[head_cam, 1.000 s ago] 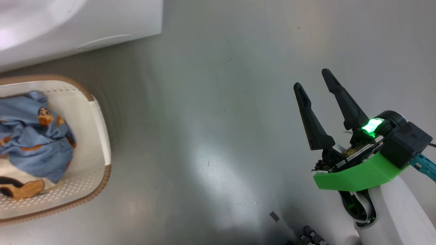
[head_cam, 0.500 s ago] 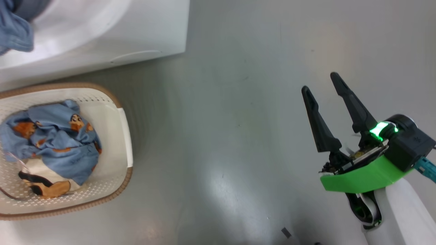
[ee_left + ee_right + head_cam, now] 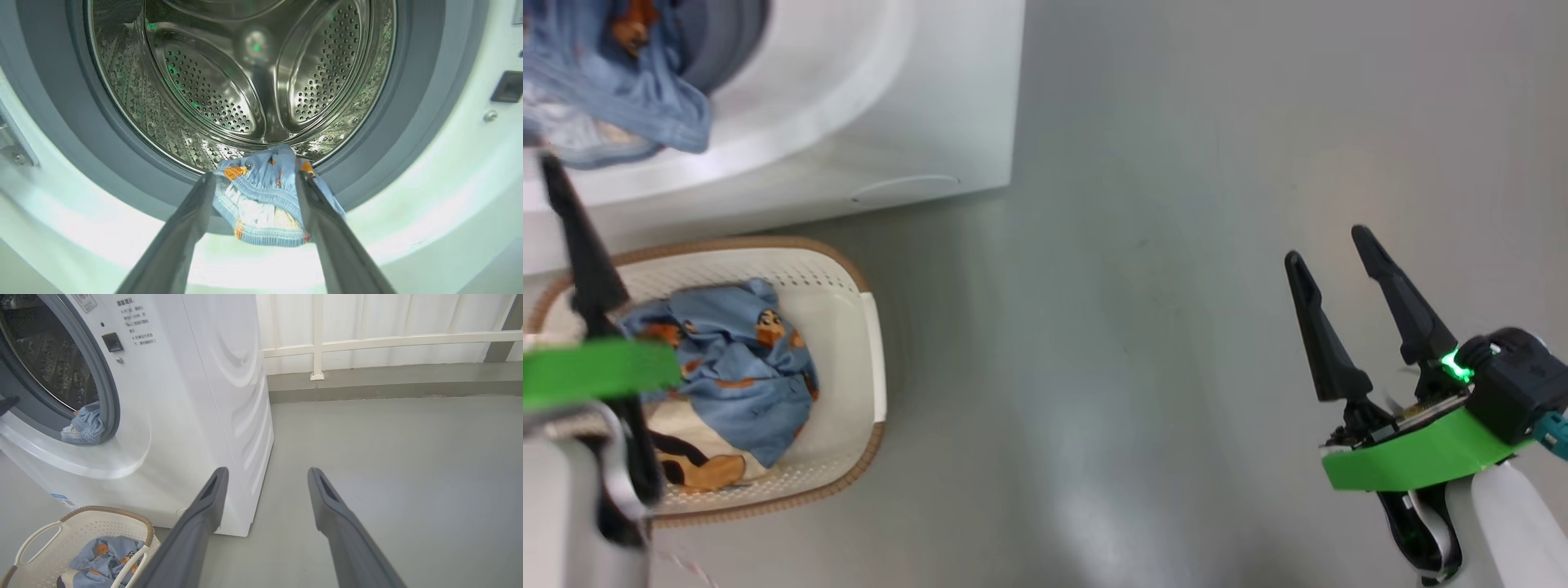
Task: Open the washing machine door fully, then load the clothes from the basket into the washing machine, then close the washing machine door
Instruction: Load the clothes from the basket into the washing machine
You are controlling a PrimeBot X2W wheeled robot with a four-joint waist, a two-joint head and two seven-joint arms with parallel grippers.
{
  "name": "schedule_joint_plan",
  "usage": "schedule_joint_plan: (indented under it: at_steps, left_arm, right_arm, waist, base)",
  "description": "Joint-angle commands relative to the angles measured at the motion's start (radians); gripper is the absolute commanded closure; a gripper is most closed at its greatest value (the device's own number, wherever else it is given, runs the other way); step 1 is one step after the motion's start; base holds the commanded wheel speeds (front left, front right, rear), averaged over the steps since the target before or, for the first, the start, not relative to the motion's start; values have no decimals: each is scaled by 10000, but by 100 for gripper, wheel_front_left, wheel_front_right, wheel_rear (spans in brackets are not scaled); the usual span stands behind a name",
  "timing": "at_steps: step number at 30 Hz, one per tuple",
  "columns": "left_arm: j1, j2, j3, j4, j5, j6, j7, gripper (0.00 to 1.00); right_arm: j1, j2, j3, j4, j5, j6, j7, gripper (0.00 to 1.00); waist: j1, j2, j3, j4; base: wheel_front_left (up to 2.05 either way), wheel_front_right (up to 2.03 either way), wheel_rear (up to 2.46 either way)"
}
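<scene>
Grey floor [image 3: 408, 477] bears the washing machine [image 3: 196, 396] near a white wall [image 3: 388, 318].

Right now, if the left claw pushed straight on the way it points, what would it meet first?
Most likely the blue garment draped over the grey seal, between the open fingers of the left claw; the steel drum lies behind. Depth is unclear.

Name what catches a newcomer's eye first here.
A light blue garment hangs half out over the grey seal at the bottom of the washing machine's steel drum, between the left gripper's spread fingers. More clothes lie in the basket before the machine; the right gripper hangs open over the floor.
</scene>
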Motion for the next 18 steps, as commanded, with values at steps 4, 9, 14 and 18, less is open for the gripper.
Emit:
schedule_joint_plan:
  at_steps: [4, 9, 14, 18]
  left_arm:
    - [1243, 12, 36, -835, 112, 263, -111, 0]
    - [2274, -363, -392, -1148, 78, 326, -83, 0]
    - [3015, -618, -820, -1060, -47, 193, -31, 0]
    - [3510, -774, -1031, -834, -126, 150, -51, 0]
  right_arm:
    - [594, -66, 17, -130, -296, 16, -120, 0]
    - [968, -107, -43, -8, -374, 16, -120, 0]
    - [1362, -94, -77, 109, -438, 16, -120, 0]
    - [1704, 12, -126, 210, -483, 16, -120, 0]
  waist:
    - [2, -1, -814, 444]
    - [2, -1, -1411, 700]
    - [2, -1, -2029, 897]
    - [2, -1, -2556, 961]
  base:
    - [0, 0, 0]
    - [0, 0, 0]
    - [0, 0, 0]
    - [0, 0, 0]
